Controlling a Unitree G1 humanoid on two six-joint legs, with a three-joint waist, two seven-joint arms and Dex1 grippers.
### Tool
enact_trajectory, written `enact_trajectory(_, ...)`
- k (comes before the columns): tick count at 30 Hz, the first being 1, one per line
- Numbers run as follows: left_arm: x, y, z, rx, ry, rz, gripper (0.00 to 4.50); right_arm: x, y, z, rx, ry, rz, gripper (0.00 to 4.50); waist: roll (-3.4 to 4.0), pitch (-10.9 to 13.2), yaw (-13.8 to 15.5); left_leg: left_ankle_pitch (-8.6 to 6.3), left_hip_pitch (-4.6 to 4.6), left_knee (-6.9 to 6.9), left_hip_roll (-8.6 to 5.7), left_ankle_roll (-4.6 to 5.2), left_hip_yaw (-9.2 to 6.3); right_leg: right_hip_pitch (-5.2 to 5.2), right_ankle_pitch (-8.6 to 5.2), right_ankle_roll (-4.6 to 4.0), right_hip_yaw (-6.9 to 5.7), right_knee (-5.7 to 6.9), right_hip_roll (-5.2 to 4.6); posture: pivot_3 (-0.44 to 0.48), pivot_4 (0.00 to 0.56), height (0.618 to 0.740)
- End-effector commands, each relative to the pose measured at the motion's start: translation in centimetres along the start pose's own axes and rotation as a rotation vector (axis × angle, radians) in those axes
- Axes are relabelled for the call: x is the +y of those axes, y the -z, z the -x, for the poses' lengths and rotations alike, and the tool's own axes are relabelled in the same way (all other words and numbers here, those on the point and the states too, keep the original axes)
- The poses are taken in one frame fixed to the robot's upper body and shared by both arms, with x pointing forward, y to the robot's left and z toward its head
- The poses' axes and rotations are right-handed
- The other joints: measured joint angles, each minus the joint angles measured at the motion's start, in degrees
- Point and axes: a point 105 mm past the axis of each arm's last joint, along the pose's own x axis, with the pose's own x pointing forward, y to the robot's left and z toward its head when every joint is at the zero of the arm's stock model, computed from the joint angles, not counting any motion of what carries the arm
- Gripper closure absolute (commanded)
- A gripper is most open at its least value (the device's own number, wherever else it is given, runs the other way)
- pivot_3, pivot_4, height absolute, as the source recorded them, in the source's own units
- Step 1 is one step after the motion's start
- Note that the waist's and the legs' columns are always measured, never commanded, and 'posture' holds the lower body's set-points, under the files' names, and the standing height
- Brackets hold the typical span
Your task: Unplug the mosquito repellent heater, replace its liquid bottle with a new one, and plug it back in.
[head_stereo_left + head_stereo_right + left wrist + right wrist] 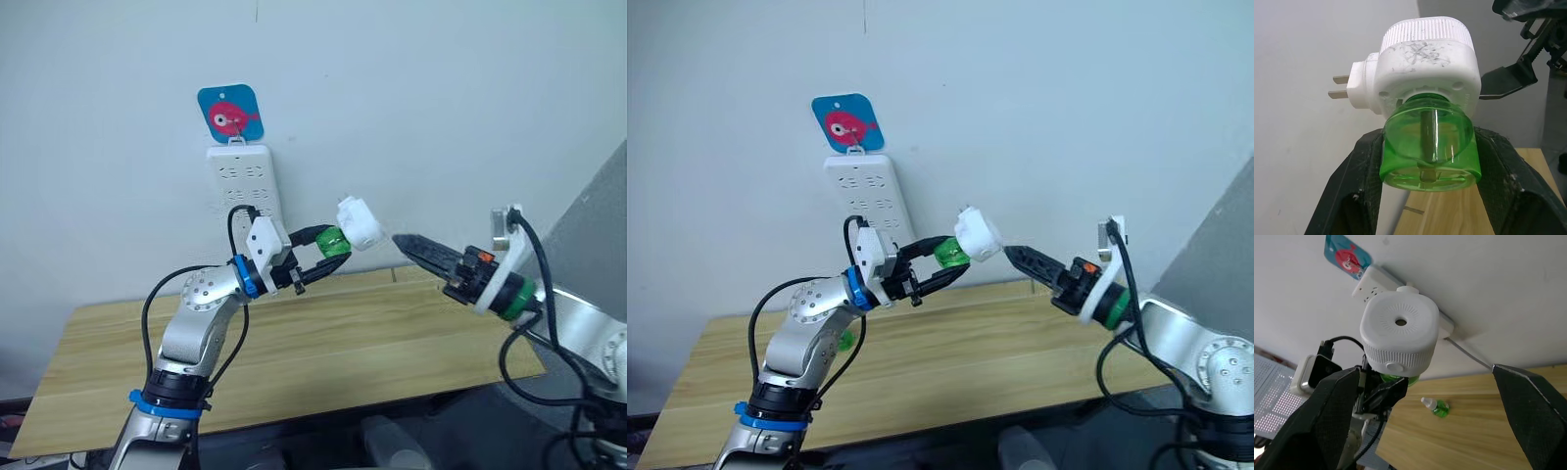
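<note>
Left wrist view, left fingers gripping green bottle, heater unlabeled

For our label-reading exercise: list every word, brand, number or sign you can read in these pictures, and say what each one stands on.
No readable text anywhere.
Blue square tag with a pink fish picture: a picture only, no words.
Small white rounded plastic heater: grey scuff marks, no lettering.
Clear green liquid bottle: no label.
Tall white power strip: any markings too small to read.

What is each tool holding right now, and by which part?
The left tool clamps the green translucent liquid bottle by its sides; the small white rounded plastic heater sits screwed on top, unplugged. The right tool is open around the heater, holding nothing.
</note>
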Motion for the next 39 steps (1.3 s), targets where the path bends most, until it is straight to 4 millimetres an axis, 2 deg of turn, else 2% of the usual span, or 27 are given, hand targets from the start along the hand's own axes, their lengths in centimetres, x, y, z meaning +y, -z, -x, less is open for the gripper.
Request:
enact_trajectory(1,0.0,-1.2,0.1,-0.039,0.029,-0.057,2.24,1.0,-0.5,0.6,0.007,-0.074,0.018,0.00,0.00,0.0,0.1,0.00,0.00,0.00,0.05,0.00,-0.01,0.00,0.00,0.00,0.00,0.00,0.05,-0.260,0.058,0.692)
enact_trajectory(2,0.0,-1.2,0.1,-0.039,0.030,-0.057,2.24,1.0,-0.5,0.6,0.009,-0.077,0.019,0.00,0.00,0.0,0.1,0.00,0.00,0.00,0.05,0.00,-0.02,0.00,0.00,-0.01,-0.01,0.00,0.06,-0.260,0.058,0.692)
enact_trajectory(6,-1.3,-0.4,1.6,0.032,0.193,-0.172,2.24,1.6,-0.1,1.3,0.233,-0.129,0.117,0.00,0.10,0.6,0.2,0.00,0.01,0.01,0.03,0.00,0.16,0.00,0.00,-0.01,0.21,-0.03,0.06,-0.245,0.086,0.692)
enact_trajectory(9,-2.2,0.1,2.1,0.057,0.261,-0.241,2.24,0.9,0.2,1.2,0.319,-0.090,0.119,0.00,-0.02,0.8,0.5,0.00,0.02,-0.01,0.08,0.00,0.13,0.01,-0.01,-0.02,0.18,-0.06,0.09,-0.239,0.092,0.692)
enact_trajectory(11,-2.4,0.2,2.3,0.060,0.277,-0.260,2.24,0.8,0.2,1.2,0.340,-0.089,0.118,0.00,-0.07,1.0,1.0,-0.01,0.00,-0.02,0.09,0.01,0.13,0.00,-0.01,-0.03,0.17,-0.10,0.09,-0.239,0.092,0.692)
enact_trajectory(15,-2.4,0.6,2.8,0.077,0.255,-0.261,2.24,1.4,1.6,0.6,0.454,-0.147,0.108,0.00,0.03,1.7,1.7,-0.01,-0.02,0.02,0.09,0.01,0.22,-0.02,0.00,-0.03,0.28,-0.12,0.09,-0.210,0.107,0.692)
enact_trajectory(26,-3.5,0.6,3.0,0.069,0.284,-0.285,2.24,1.4,3.1,-2.0,0.473,-0.190,0.067,0.00,-0.26,2.4,3.5,-0.01,-0.05,0.01,0.11,0.01,0.14,-0.04,0.00,-0.03,0.21,-0.11,0.09,-0.187,0.112,0.692)
enact_trajectory(39,-3.8,0.6,3.2,0.057,0.304,-0.279,2.24,0.2,3.5,-2.9,0.491,-0.179,0.078,0.00,-0.26,2.5,3.5,-0.01,-0.04,0.00,0.12,0.01,0.13,-0.05,0.01,-0.04,0.20,-0.10,0.10,-0.189,0.107,0.692)
